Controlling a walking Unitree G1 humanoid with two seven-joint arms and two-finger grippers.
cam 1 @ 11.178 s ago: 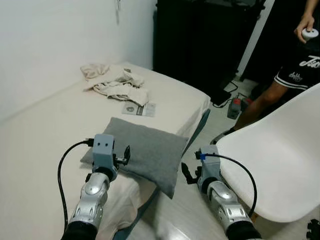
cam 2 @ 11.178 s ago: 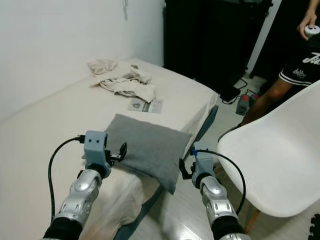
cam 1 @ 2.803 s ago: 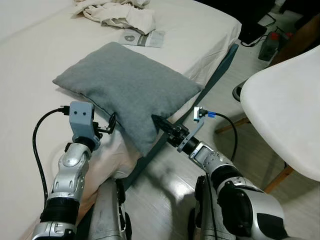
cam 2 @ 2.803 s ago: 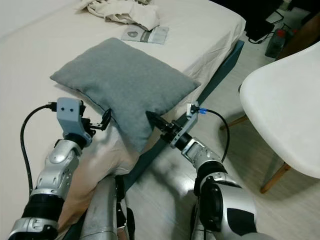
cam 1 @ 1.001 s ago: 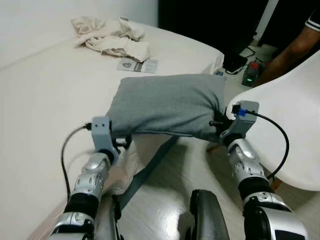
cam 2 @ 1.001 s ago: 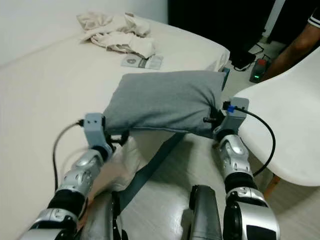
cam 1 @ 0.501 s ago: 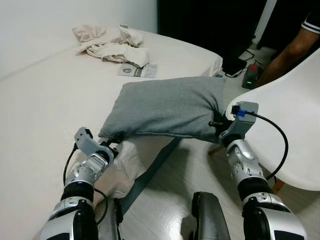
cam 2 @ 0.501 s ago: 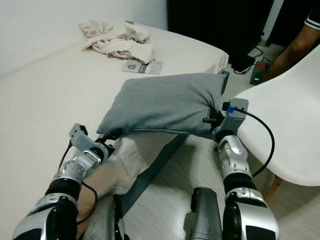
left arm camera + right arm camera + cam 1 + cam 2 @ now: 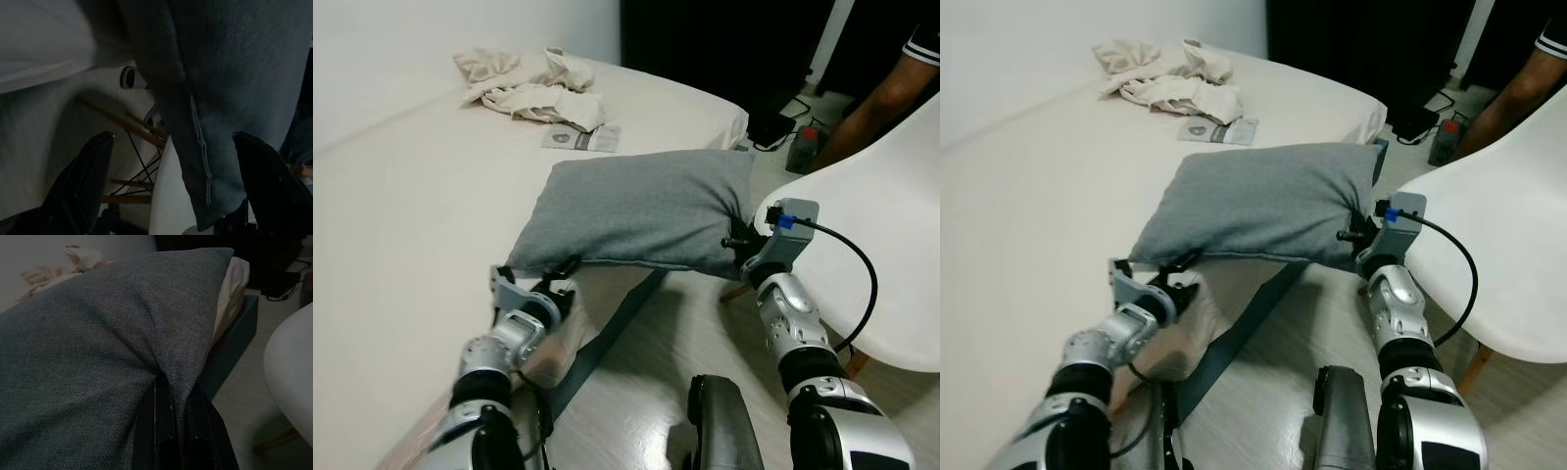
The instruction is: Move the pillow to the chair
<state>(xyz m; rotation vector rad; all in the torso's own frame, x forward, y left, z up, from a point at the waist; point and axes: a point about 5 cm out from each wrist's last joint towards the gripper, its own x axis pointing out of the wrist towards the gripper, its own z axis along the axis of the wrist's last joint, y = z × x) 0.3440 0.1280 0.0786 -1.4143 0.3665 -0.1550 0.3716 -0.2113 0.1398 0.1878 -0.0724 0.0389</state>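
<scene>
one grey pillow (image 9: 646,211) pinched by right gripper (image 9: 736,241), one white chair (image 9: 871,245) beside.

Cream bed (image 9: 401,206) with crumpled clothes (image 9: 533,83) at the far end, a leaflet (image 9: 580,139) just beside them. Pale floor (image 9: 656,333) alongside.

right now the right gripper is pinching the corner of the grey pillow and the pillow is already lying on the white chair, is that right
Not quite. The right gripper is shut on the grey pillow corner, but the pillow is not on the white chair. The left eye view shows it held up between bed and chair, beside the seat edge.
</scene>
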